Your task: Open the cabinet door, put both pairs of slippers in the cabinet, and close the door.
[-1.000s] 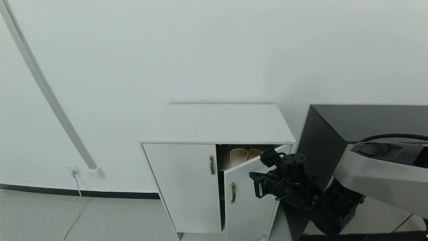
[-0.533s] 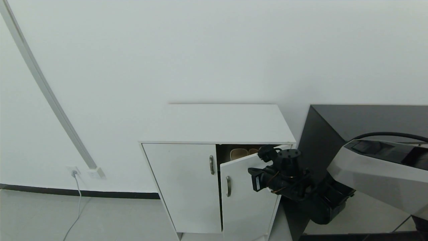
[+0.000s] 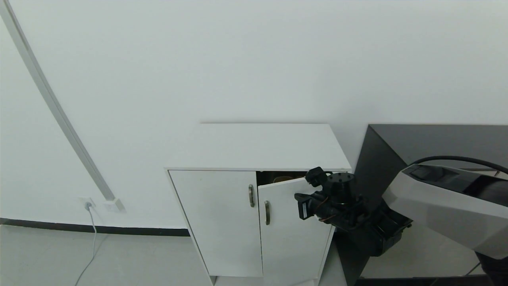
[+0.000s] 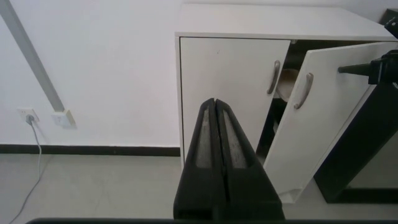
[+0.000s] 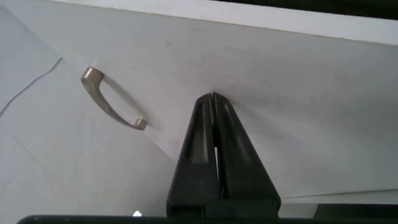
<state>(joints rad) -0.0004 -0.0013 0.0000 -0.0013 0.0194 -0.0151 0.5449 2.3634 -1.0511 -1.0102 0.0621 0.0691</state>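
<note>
left gripper [image 4: 214, 102]: fingers together, empty, well apart from the task's things.
slippers [image 4: 286, 82]: inside cabinet [image 3: 262, 147], glimpsed through the gap.
right door [image 3: 293, 234]: ajar; likely light, stiff, hinged; push on the flat face near handle [image 3: 267, 212].
right gripper [image 5: 214, 98]: fingers together, tip on the door face.

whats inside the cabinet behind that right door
Through the gap at the ajar right door, part of a beige slipper shows inside the cabinet. The door covers everything else, including any second pair.
</note>
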